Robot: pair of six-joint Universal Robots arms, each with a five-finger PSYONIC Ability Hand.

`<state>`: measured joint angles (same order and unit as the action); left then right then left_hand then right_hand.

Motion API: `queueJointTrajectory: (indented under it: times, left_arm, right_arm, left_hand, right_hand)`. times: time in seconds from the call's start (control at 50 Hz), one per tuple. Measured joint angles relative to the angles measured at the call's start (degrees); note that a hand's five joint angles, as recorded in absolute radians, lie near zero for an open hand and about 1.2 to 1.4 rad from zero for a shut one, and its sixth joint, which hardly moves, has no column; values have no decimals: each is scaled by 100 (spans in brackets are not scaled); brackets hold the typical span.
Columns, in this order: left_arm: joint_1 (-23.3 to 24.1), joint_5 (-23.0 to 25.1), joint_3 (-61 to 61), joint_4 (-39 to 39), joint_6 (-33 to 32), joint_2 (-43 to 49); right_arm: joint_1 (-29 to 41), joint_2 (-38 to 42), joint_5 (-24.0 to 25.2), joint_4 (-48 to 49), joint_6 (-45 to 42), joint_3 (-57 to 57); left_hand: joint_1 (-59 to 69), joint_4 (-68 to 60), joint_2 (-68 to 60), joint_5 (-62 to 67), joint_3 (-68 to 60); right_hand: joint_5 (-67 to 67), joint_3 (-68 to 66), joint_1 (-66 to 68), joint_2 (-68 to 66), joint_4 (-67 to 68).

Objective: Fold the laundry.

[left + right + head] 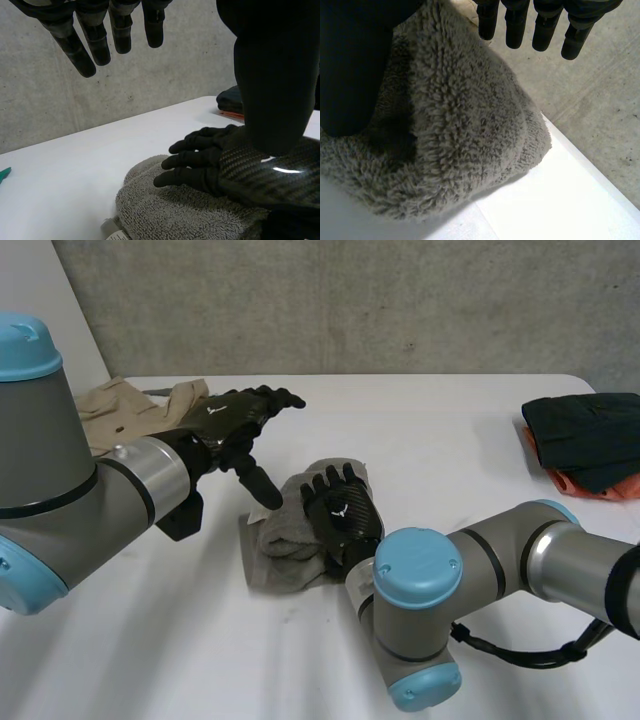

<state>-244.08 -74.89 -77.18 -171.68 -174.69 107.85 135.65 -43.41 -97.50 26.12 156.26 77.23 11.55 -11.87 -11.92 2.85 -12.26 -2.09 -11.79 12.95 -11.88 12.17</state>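
A grey towel (290, 540) lies bunched and folded in the middle of the white table (430, 450). My right hand (343, 512) rests flat on top of it, fingers straight and open; it also shows in the left wrist view as the right hand (225, 162) lying on the towel (170, 210). In its own wrist view the towel (455, 140) lies under its palm, with its fingers (515, 25) straight. My left hand (235, 425) hovers above the table just left of the towel, open, its fingers (95, 42) straight and holding nothing, its thumb pointing down toward the towel's far-left edge.
A beige garment (130, 405) lies at the table's back left, behind my left arm. A pile of dark green and orange clothes (585, 445) sits at the back right edge. A concrete wall stands behind the table.
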Motion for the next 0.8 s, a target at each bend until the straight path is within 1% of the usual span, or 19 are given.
queueJointTrajectory:
  times: [0.02, 0.04, 0.08, 0.1, 0.14, 0.18, 0.28, 0.4, 0.46, 0.5, 0.54, 0.64, 0.66, 0.74, 0.8]
  left_arm:
    - [-4, 2, -3, -6, 16, 0]
    - [-7, 5, -5, -10, 28, -1]
    - [-9, 9, -6, -14, 39, -1]
    - [-10, 14, -7, -18, 45, -1]
    - [-10, 20, -8, -20, 48, -3]
    - [-12, 25, -7, -24, 48, -7]
    - [-20, 35, 12, -34, 46, -24]
    - [-50, 35, 175, -48, 79, -123]
    - [-52, 32, 227, -48, 97, -154]
    - [-43, 34, 352, -50, 139, -239]
    - [-29, 36, 411, -50, 157, -285]
    - [23, 36, 491, -50, 170, -406]
    - [31, 36, 490, -50, 170, -424]
    - [57, 35, 446, -50, 171, -476]
    - [65, 36, 396, -50, 167, -487]
  right_arm:
    - [-6, 29, -2, 2, 1, -27]
    - [-17, 54, -9, 1, 4, -49]
    - [-38, 63, -21, 4, 12, -72]
    - [-71, 44, -34, 15, 26, -88]
    - [-124, 0, -48, 30, 54, -97]
    - [-205, -73, -48, 81, 95, -121]
    - [-469, -259, 59, 237, 188, -299]
    - [-1155, -528, 605, 274, 249, -1050]
    - [-1309, -571, 725, 252, 256, -1249]
    - [-1826, -649, 985, 192, 321, -1946]
    - [-2100, -651, 1075, 140, 391, -2302]
    - [-3039, -526, 1441, -170, 835, -3374]
    - [-3115, -508, 1484, -199, 881, -3447]
    - [-3960, -247, 2120, -501, 1441, -4094]
    - [-4368, -86, 2525, -577, 1715, -4288]
  left_hand:
    - [0, 0, 0, 0, 0]
    - [0, 0, 0, 0, 0]
    - [0, 0, 0, 0, 0]
    - [0, 0, 0, 0, 0]
    - [0, 0, 0, 0, 0]
    - [0, 0, 0, 0, 0]
    - [0, 0, 0, 0, 0]
    - [0, 0, 0, 0, 0]
    - [0, 0, 0, 0, 0]
    - [0, 0, 0, 0, 0]
    - [0, 0, 0, 0, 0]
    - [0, 0, 0, 0, 0]
    - [0, 0, 0, 0, 0]
    - [0, 0, 0, 0, 0]
    - [0, 0, 0, 0, 0]
  right_hand:
    - [-157, -212, 176, -206, 146]
    - [-985, -1018, 951, -1021, 977]
    - [-2088, -2292, 2381, -2464, 2233]
    - [-3388, -3815, 3593, -3932, 3743]
    - [-4438, -4955, 4363, -5038, 4922]
    - [-4741, -5215, 4460, -5215, 5487]
    - [-4779, -5215, 4460, -5215, 5595]
    - [-4780, -5215, 4460, -5215, 5621]
    - [-4780, -5215, 4461, -5215, 5622]
    - [-4888, -5280, 4460, -5215, 5625]
    - [-4888, -5280, 4460, -5215, 5625]
    - [-4888, -5280, 4460, -5215, 5626]
    - [-4888, -5280, 4462, -5215, 5626]
    - [-4889, -5280, 4460, -5215, 5626]
    - [-4889, -5281, 4461, -5215, 5627]
